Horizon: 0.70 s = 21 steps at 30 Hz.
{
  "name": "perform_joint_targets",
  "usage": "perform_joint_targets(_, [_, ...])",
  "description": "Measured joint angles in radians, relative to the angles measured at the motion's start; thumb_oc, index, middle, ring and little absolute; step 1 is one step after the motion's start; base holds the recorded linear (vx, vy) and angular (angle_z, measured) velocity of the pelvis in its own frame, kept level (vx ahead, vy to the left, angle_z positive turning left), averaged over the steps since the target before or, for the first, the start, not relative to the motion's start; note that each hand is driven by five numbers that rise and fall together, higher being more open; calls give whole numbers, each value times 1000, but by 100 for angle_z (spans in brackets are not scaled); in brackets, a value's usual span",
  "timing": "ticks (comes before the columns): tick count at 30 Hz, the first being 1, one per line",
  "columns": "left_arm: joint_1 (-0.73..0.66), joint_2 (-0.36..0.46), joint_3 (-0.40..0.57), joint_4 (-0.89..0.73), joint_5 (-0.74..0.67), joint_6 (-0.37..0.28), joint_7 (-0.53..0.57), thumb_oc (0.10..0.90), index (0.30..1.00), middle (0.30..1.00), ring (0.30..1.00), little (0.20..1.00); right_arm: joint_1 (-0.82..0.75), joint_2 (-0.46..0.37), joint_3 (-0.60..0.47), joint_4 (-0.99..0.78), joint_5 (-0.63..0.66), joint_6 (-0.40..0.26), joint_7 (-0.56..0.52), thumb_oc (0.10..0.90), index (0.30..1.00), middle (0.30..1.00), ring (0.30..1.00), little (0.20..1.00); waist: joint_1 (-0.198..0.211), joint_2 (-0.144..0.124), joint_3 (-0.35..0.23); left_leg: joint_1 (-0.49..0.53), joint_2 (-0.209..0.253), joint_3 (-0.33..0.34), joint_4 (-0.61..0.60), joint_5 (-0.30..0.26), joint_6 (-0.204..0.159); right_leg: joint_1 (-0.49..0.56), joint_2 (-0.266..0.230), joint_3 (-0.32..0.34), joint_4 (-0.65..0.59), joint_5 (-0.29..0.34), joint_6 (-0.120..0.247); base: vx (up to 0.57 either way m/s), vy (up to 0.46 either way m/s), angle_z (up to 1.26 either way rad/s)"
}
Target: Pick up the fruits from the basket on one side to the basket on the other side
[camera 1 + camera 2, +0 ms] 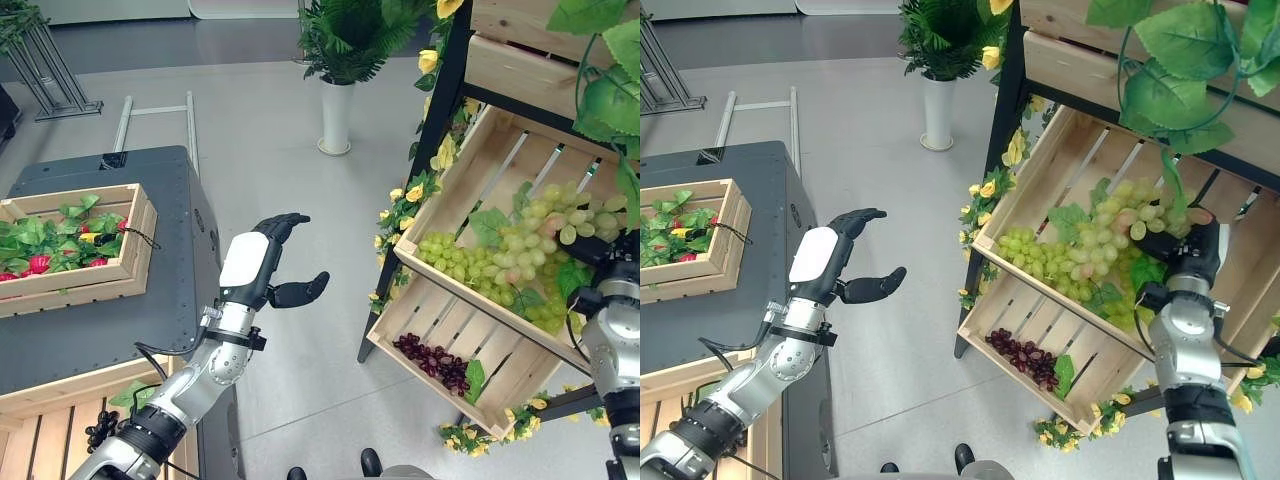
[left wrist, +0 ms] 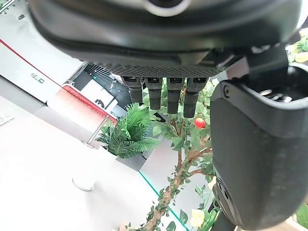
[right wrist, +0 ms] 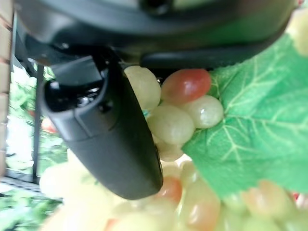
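Right wrist view has the right hand (image 3: 103, 139) pressed into the green grapes (image 3: 178, 122) in the upper crate (image 1: 1040, 190), thumb against them, grip unclear; soft, loose, easily bruised, best cupped underneath, while the left hand (image 1: 262, 262) hangs open, empty.

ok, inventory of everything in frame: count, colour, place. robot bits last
Green grape bunches: a pile, pale green with some pinkish, upper slanted wooden crate on the black rack to the right.
Dark purple grape bunch: one, lower slanted wooden crate of that rack.
Flat wooden crate: one, on the dark grey cabinet to the left, holding green leaves and red pieces.
Dark grape bunch: one, in a wooden crate at lower left.
Yellow artificial flowers: several, along the rack's frame.
White vase with green plant: one, on the floor beyond.
Left robot hand: open, empty, raised over the floor.
Right robot hand: among the green grapes; grip unclear.
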Motion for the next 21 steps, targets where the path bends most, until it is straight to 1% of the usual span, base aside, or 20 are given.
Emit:
perform_joint_targets(3, [-12,3,-2,0,-8,11,-2,800,900,900,900,900,-30,-25,18,38,-19,70,-11,800,900,900,900,900,7,0,0,-1,0,-9,1,0,0,1,0,-19,0,1,-2,-29,-10,5])
perform_joint_targets(7, [-23,12,-6,0,-16,21,-2,800,900,900,900,900,-59,-33,34,42,-118,111,-15,800,900,900,900,900,6,0,0,-2,-1,-17,1,0,0,0,0,-19,1,1,-2,-6,0,1])
perform_joint_targets(10, [-29,12,-6,0,-17,20,-6,800,900,900,900,900,-65,-52,62,39,-157,117,-15,800,900,900,900,900,6,0,0,-2,-1,-17,0,0,0,0,0,-19,0,1,-2,0,0,0])
perform_joint_targets(11, [-32,13,-6,0,-17,20,-10,800,900,900,900,900,-66,-57,65,16,-164,135,-13,800,900,900,900,900,5,1,0,-3,-1,-16,0,0,0,-2,0,-19,0,1,-3,0,0,0])
perform_joint_targets(13, [-36,13,-6,0,-17,19,-17,800,900,900,900,900,-66,-58,72,1,-192,139,-10,800,900,900,900,900,4,2,1,-5,-1,-16,0,-1,-1,-4,0,-19,0,1,-3,0,0,0])
perform_joint_targets(16, [-35,13,-6,0,-17,19,-22,800,900,900,900,900,-66,-59,82,-74,-202,162,10,800,900,900,900,900,-11,12,2,-11,-1,-16,0,0,-1,-11,0,-18,1,1,-3,0,0,0])
perform_joint_targets(18, [-35,11,-6,0,-17,17,-23,800,900,900,900,900,-65,-61,100,-125,-220,164,37,800,900,900,900,900,-22,20,1,-13,0,-15,1,0,0,-14,2,-17,3,1,-3,5,-2,-4])
perform_joint_targets(21, [-36,3,-6,0,-16,13,-29,800,900,900,900,900,-58,-61,107,-199,-233,167,77,800,900,900,900,900,-23,33,2,-12,1,-17,6,0,-1,-17,3,-15,3,2,-5,8,-3,-8])
